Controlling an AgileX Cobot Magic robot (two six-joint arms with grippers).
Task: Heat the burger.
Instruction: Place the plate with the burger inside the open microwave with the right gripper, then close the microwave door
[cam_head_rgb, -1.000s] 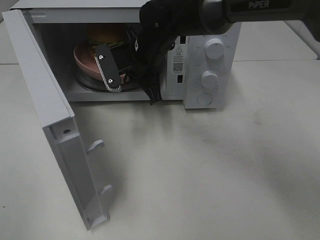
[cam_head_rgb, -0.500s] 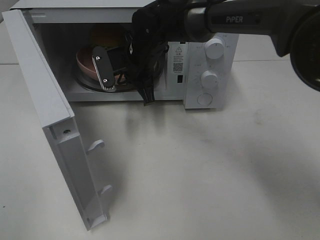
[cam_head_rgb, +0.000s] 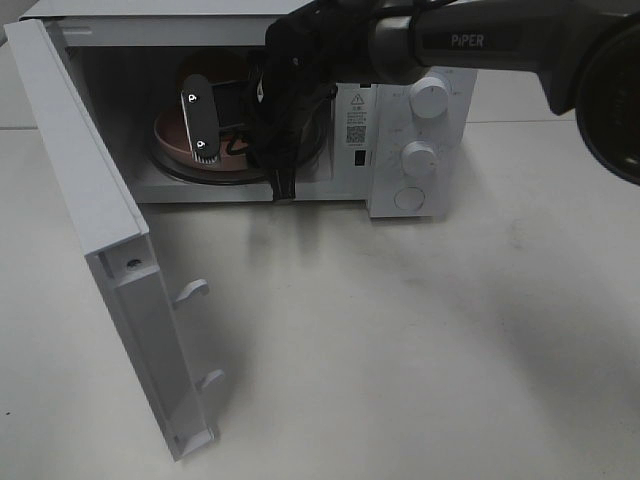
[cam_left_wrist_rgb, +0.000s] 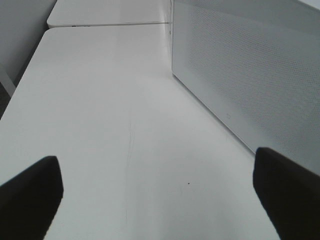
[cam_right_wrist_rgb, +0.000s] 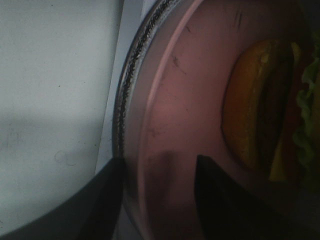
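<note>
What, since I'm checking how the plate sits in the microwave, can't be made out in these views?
- Burger: in the exterior high view, mostly hidden behind the right gripper; in the right wrist view, dim and cut off by the edge.
- Pink plate, far rim: hidden by the arm in the exterior high view.
- Microwave dial markings: too small.
- Left gripper: only the fingertips show, cut off by the edge.

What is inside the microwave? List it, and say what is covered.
A pink plate on the glass turntable, the burger on it, and the right gripper, jaws open astride the plate's rim. In the high view the arm hides most of the burger.
</note>
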